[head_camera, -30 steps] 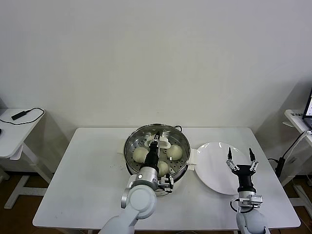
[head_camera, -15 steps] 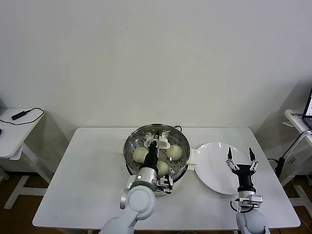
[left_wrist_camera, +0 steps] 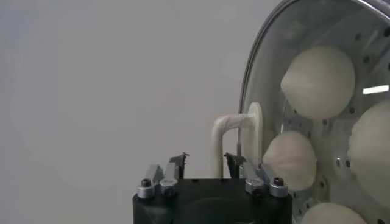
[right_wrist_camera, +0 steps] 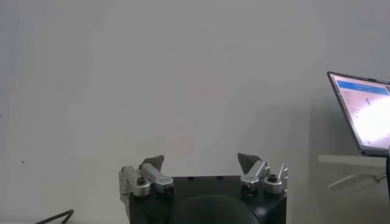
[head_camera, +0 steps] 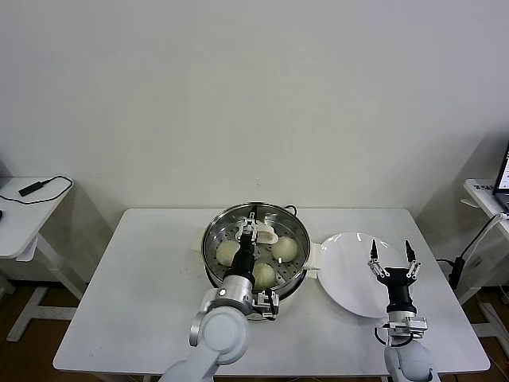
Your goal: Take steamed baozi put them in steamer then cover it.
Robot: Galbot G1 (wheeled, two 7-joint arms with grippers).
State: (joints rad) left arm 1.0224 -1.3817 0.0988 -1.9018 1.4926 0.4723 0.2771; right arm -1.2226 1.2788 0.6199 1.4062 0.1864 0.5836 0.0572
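Observation:
The steamer [head_camera: 211, 239] stands mid-table with the glass lid [head_camera: 278, 223] lying on it. Through the glass I see steamed baozi [head_camera: 229, 253] on the perforated tray, and several baozi [left_wrist_camera: 318, 82] also show in the left wrist view. My left gripper [head_camera: 250, 228] hovers over the lid's white handle [head_camera: 267, 236]. In the left wrist view, one leg of the handle [left_wrist_camera: 218, 143] stands between the open fingers of the left gripper [left_wrist_camera: 207, 161], with gaps on both sides. My right gripper [head_camera: 391, 257] waits open above the plate and is empty, as the right wrist view also shows [right_wrist_camera: 201, 163].
A bare white plate [head_camera: 350, 274] lies right of the steamer. The white table [head_camera: 143, 286] has free surface on its left half. A side table with a black device and cable [head_camera: 32, 189] stands at far left. A laptop [right_wrist_camera: 365, 112] sits on a stand at far right.
My left gripper has opened and let go of the lid handle; the lid stays on the steamer. The left arm has shifted slightly. The right arm has not moved.

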